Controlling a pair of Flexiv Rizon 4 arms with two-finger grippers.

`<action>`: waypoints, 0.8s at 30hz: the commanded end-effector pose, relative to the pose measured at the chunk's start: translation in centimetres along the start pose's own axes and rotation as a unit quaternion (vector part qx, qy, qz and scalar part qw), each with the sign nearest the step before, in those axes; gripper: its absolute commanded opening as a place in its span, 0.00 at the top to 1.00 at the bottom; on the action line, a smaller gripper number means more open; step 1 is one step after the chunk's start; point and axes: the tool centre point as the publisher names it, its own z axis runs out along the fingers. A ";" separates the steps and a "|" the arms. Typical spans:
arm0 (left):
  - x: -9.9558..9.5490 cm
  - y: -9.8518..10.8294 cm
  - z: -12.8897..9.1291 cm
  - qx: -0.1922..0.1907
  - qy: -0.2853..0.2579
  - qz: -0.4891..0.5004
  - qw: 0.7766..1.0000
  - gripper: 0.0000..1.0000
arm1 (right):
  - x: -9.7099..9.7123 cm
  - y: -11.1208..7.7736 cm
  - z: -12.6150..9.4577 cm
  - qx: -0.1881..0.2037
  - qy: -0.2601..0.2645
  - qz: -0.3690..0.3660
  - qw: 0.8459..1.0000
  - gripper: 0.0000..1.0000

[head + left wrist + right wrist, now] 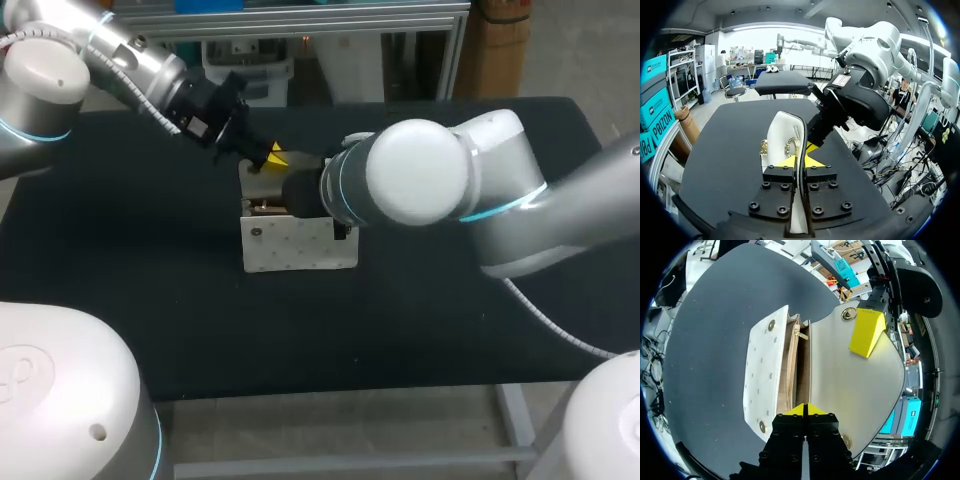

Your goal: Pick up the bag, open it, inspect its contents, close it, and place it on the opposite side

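The bag point(300, 245) sits about mid-table point(130, 230) with its mouth open. In the right wrist view I can see tan lining point(790, 370) split into narrow slots, with a small gold pull point(798, 333) hanging at the far end. Beyond that I can't make out anything inside, since the slots are in shadow.

Looks-wise it's a small white boxy bag. The front panel point(760, 370) has a straight top edge, rows of tiny dots and gold studs at the corners. The flap point(855, 375) is thrown back off the mouth, pale grey on its inner side, with a round gold clasp point(848, 314) near its edge.

The left arm point(130, 55) comes in from the far left corner and slants down to the back of the bag. The left gripper point(268, 157) is clamped on the flap, which runs edge-on between its fingers in the left wrist view. One yellow tip is pressed flat on the flap's inner side, right beside the clasp.

The right arm point(420, 175) reaches in from the right, and its big wrist joint covers most of the bag's right end from above. The right gripper point(805, 410) is at the near end of the bag's mouth with its fingers together. It might be pinching the side wall, but honestly I can't tell.
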 end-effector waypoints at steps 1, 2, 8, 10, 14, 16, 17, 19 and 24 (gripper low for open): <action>0.6 -0.6 0.4 -0.002 -0.007 0.004 1.000 1.00 | -0.1 -0.8 -2.0 0.001 -0.026 0.001 1.000 1.00; 0.6 -0.9 0.4 -0.001 -0.006 0.006 1.000 1.00 | -0.3 -0.9 -2.5 0.002 -0.030 0.002 1.000 1.00; 1.6 -2.7 -0.2 0.007 -0.009 0.021 1.000 1.00 | -0.5 -2.3 -5.2 0.002 -0.056 0.007 0.998 1.00; 2.0 -3.2 -0.2 0.008 -0.010 0.022 1.000 1.00 | -0.3 -2.6 -6.1 -0.001 -0.063 0.008 0.998 1.00; 2.4 -3.5 0.1 0.009 -0.008 0.017 1.000 1.00 | 0.1 -2.9 -7.8 -0.001 -0.078 0.006 0.997 1.00; 2.3 -3.3 0.4 0.015 0.000 0.004 1.000 1.00 | 0.3 -3.0 -8.7 -0.003 -0.085 0.005 0.996 1.00; 1.9 -2.8 0.7 0.015 0.001 -0.003 1.000 1.00 | 0.5 -3.1 -9.1 -0.005 -0.087 0.005 0.996 1.00; 1.2 -1.9 1.3 0.021 0.006 -0.012 1.000 1.00 | 0.8 -3.1 -9.8 -0.003 -0.093 0.003 0.996 1.00; -0.7 0.0 2.1 0.034 0.014 -0.032 0.999 1.00 | 1.6 -3.2 -10.7 -0.002 -0.097 0.000 0.995 1.00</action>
